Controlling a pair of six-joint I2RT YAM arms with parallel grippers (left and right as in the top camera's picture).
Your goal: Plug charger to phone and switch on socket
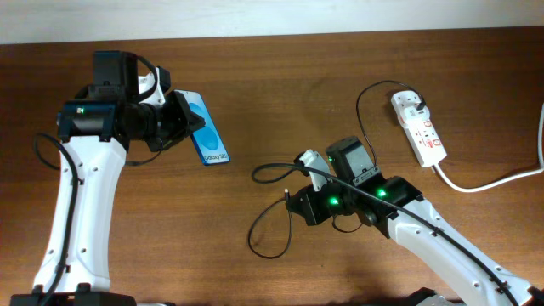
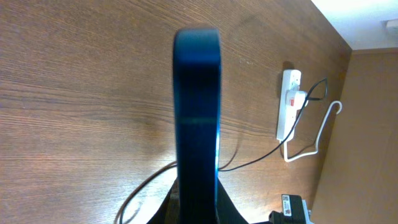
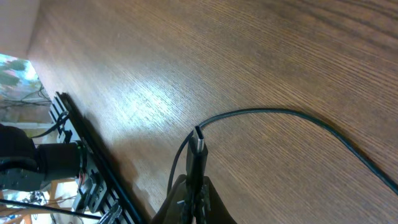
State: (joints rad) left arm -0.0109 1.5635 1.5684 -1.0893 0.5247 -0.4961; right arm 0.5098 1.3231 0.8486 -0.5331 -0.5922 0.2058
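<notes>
The phone (image 1: 208, 132), with a lit blue screen, is held by my left gripper (image 1: 180, 121) above the table at the left. In the left wrist view the phone (image 2: 196, 112) shows edge-on between the shut fingers (image 2: 198, 202). My right gripper (image 1: 297, 202) is shut on the plug tip of the thin black charger cable (image 1: 270, 223). In the right wrist view the plug tip (image 3: 199, 144) sticks out past the fingers (image 3: 198, 186). The cable runs to the adapter in the white socket strip (image 1: 418, 127) at the far right, which also shows in the left wrist view (image 2: 288, 102).
A thick white cord (image 1: 493, 180) leads from the strip off the right edge. The black cable loops on the wood between the two arms (image 1: 263, 172). A dark rail with cables shows at the left in the right wrist view (image 3: 93, 162).
</notes>
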